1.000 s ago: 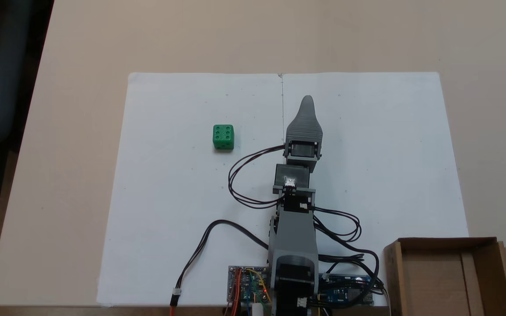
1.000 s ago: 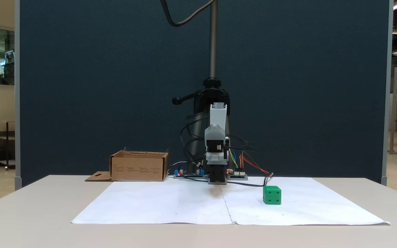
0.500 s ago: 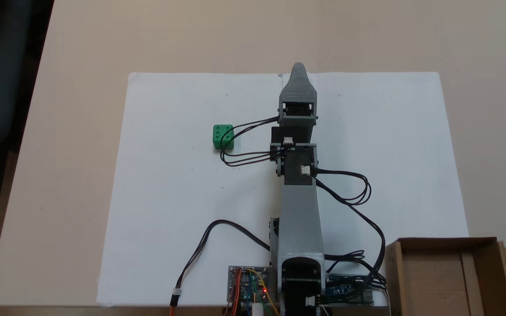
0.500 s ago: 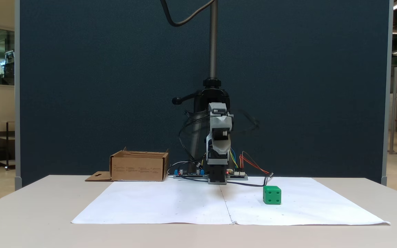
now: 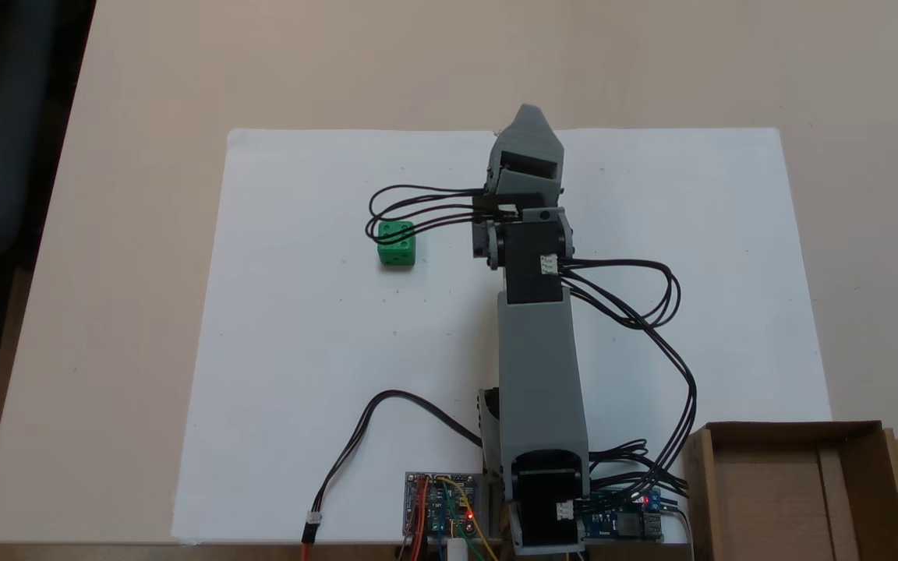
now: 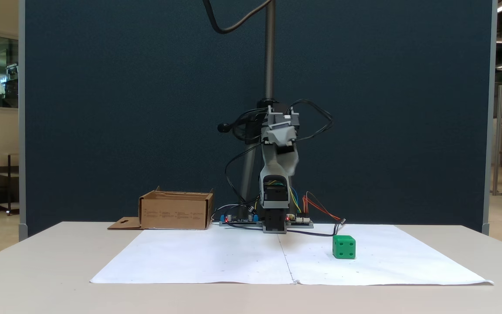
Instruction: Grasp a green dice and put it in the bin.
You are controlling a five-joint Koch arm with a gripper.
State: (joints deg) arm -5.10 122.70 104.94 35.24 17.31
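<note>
A beige table (image 5: 145,93) carries a white paper sheet (image 5: 301,335). In the top-down fixed view, the green dice (image 5: 396,244) sits on the sheet's left half, under looping black cables (image 5: 418,204). The gripper (image 5: 528,118) is raised mid-sheet, apart from it; its jaws are partly parted. The bin (image 5: 796,491), bottom right, is empty.

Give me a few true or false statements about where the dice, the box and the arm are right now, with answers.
1. The green dice sits on the white paper. True.
2. The dice lies inside the bin. False: it is on the paper, far from the bin.
3. The gripper holds the dice. False: it is raised well above the table, apart from the dice.
4. The bin stands beside the arm's base. True.
</note>
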